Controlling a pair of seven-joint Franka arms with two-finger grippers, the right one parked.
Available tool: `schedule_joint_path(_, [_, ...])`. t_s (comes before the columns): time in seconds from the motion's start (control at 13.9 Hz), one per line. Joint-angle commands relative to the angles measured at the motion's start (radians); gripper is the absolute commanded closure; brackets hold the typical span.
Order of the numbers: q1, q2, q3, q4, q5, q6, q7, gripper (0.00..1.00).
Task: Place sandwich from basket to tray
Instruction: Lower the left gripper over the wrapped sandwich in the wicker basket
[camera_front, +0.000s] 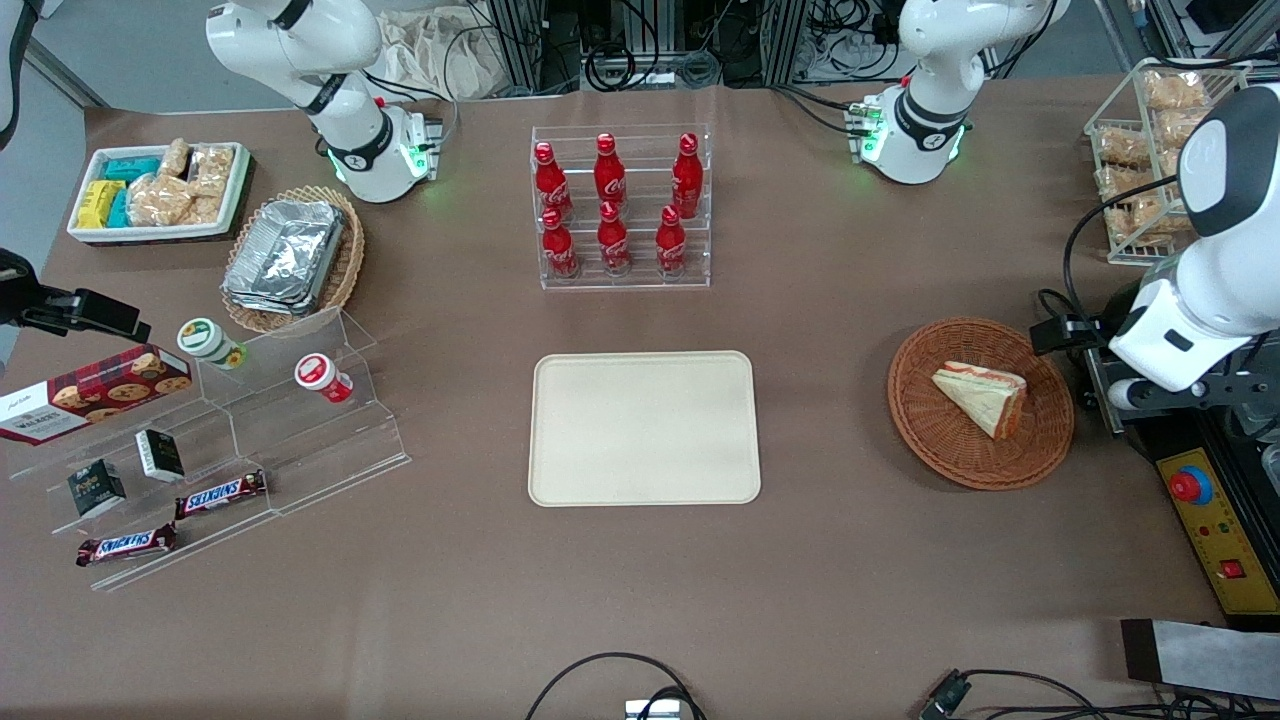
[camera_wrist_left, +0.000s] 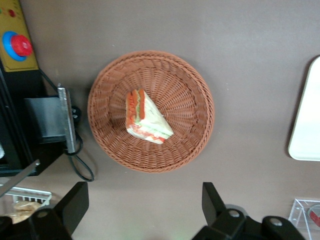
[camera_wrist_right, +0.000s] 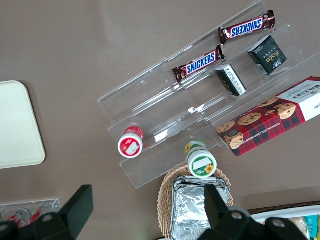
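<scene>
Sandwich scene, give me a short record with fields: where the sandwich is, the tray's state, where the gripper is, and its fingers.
sandwich: lying in the round wicker basket, untouched
tray: flat on the table, nothing on it, toward the parked arm's end from the basket
gripper: above the table beside the basket, apart from the sandwich
fingers: open, holding nothing

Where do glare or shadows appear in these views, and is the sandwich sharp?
Front view: even light, glare on the foil containers. Left wrist view: sandwich in the basket is slightly soft; the open gripper, raised above the table beside the basket, casts no shadow on it.
</scene>
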Motion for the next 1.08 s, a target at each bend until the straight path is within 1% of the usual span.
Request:
schedule_joint_path(0.0, [0.002,0.010,-0.011,0.046,0.025,-0.045,-0.010,0.00])
schedule_joint_path(0.22, [0.001,0.021,-0.013,0.035,0.028,-0.045,-0.065,0.00])
schedule_joint_path(0.43, [0.001,0.058,-0.011,-0.027,0.042,-0.007,-0.189,0.00])
schedule_joint_path(0.65, [0.004,0.056,-0.010,-0.197,0.042,0.173,-0.444,0.00])
schedule_joint_path(0.72, [0.011,0.055,-0.008,-0.256,0.042,0.258,-0.496,0.00])
schedule_joint_path(1.01, [0.042,0.064,0.018,-0.419,0.042,0.529,-0.520,0.00])
